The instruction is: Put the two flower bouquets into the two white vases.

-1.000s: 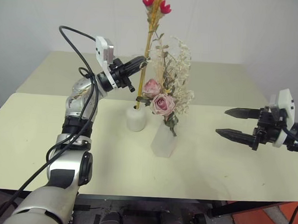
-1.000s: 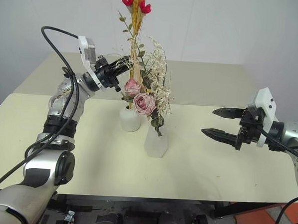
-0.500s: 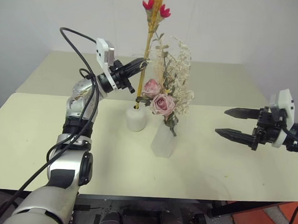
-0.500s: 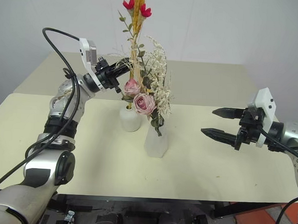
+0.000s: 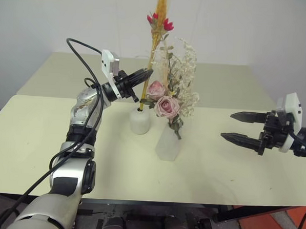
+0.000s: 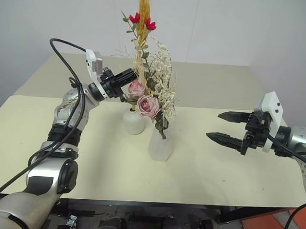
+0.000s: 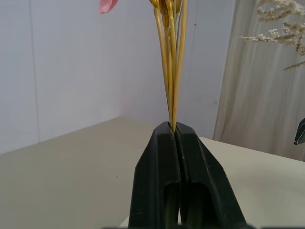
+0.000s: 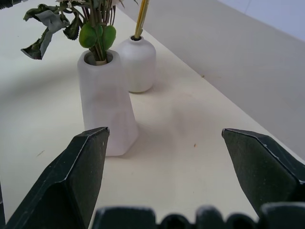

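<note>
Pale bench [image 5: 44, 134]: your left gripper [image 5: 147, 72] is clenched on the yellow stems [image 5: 149, 68], their feet hidden inside the short vase [image 5: 140, 121]. Rose bouquet [image 5: 166, 106] hides the tall vase [image 5: 168, 142] mouth; right gripper [image 5: 239, 126] hangs spread wide, holding nothing.

Your head pair looks forward and down over the table [image 5: 114, 169], sharing both vases at frame centre. Your left wrist camera sits close behind pinched yellow stems [image 7: 170, 71]; your right wrist camera faces the vases from low.

Short vase [image 5: 140, 122] and cone vase [image 5: 168, 142]: matte white. Slim bunch [image 5: 156, 40]: yellow stems, red blooms. Roses [image 5: 167, 106] pink. Table [image 5: 33, 139] pale cream.
</note>
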Controlling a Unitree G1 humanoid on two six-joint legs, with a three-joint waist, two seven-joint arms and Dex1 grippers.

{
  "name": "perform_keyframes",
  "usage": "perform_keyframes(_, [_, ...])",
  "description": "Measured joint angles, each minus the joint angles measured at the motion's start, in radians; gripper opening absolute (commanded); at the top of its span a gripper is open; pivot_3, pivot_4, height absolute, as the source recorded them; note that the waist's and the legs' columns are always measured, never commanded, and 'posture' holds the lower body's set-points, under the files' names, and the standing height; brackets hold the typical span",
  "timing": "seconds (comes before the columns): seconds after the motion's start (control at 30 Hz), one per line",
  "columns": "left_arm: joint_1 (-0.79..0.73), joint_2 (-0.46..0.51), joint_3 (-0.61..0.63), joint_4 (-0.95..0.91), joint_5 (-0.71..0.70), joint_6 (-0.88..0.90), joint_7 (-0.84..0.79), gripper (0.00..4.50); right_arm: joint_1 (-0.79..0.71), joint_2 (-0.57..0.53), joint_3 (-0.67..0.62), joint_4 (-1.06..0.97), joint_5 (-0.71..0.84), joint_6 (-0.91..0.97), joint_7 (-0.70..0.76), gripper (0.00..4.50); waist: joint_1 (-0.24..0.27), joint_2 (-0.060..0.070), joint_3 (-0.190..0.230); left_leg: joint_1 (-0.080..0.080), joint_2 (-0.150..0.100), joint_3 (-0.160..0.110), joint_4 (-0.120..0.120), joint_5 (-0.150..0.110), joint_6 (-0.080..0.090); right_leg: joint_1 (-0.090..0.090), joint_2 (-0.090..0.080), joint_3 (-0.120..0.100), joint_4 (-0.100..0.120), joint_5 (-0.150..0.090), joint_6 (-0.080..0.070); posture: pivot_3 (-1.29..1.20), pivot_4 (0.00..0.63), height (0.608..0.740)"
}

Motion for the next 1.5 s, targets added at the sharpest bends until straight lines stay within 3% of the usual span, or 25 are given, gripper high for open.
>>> perform_keyframes(0.43, [0.033, 0.0, 0.0, -0.013, 0.005, 0.0, 0.018, 0.06, 0.005, 0.0, 0.0, -0.001, 0.0, 0.0, -0.009, 4.5, 0.0, 0.0, 0.0, 0.0, 0.0, 0.0, 0.0, 0.0, 0.0, 0.0, 0.0, 0.0, 0.0, 0.0, 0.0, 0.0, 0.15, 0.74])
perform_keyframes(0.53, [0.042, 0.004, -0.008, -0.018, 0.007, 0.019, 0.015, 0.63, 0.008, 0.0, 0.0, -0.002, 0.0, 0.0, -0.01, 4.5, 0.0, 0.0, 0.0, 0.0, 0.0, 0.0, 0.0, 0.0, 0.0, 0.0, 0.0, 0.0, 0.0, 0.0, 0.0, 0.0, 0.15, 0.74])
perform_keyframes(0.8, [0.135, 0.085, -0.021, -0.134, -0.009, 0.167, -0.031, 3.23, 0.013, 0.0, -0.005, -0.004, 0.0, 0.0, -0.009, 4.5, -0.005, 0.0, 0.0, 0.0, 0.0, 0.0, 0.0, 0.0, 0.0, 0.0, 0.0, 0.0, 0.0, 0.0, 0.0, 0.0, 0.15, 0.74])
perform_keyframes(0.93, [0.281, 0.213, -0.012, -0.328, -0.048, 0.272, -0.062, 4.47, 0.016, 0.0, -0.008, -0.001, -0.001, -0.001, -0.006, 4.5, -0.012, 0.0, 0.0, 0.001, 0.001, 0.0, -0.001, 0.0, 0.0, 0.0, 0.0, 0.0, 0.001, 0.001, -0.002, 0.0, 0.15, 0.74])
perform_keyframes(1.07, [0.449, 0.369, 0.052, -0.495, -0.098, 0.326, -0.103, 4.47, 0.022, 0.0, -0.011, 0.003, -0.004, -0.003, 0.0, 4.5, -0.015, 0.0, 0.0, 0.001, 0.001, 0.0, 0.0, 0.0, 0.0, 0.0, 0.0, 0.0, 0.001, 0.001, -0.002, 0.0, 0.15, 0.74])
perform_keyframes(1.33, [0.646, 0.678, 0.173, -0.676, -0.216, 0.412, -0.317, 4.47, 0.023, 0.001, -0.01, 0.042, -0.009, -0.012, 0.016, 4.5, -0.011, 0.0, 0.0, 0.001, 0.002, 0.001, -0.001, 0.0, 0.0, -0.001, 0.0, -0.001, 0.0, -0.003, -0.003, 0.0, 0.15, 0.74])
perform_keyframes(1.5, [0.74, 0.734, 0.206, -0.728, -0.238, 0.417, -0.383, 4.47, 0.023, 0.001, -0.012, 0.052, -0.01, -0.013, 0.018, 4.5, -0.008, 0.001, 0.0, 0.001, 0.003, 0.002, -0.001, 0.0, 0.0, -0.001, 0.0, -0.001, 0.001, -0.005, -0.007, 0.0, 0.15, 0.74])
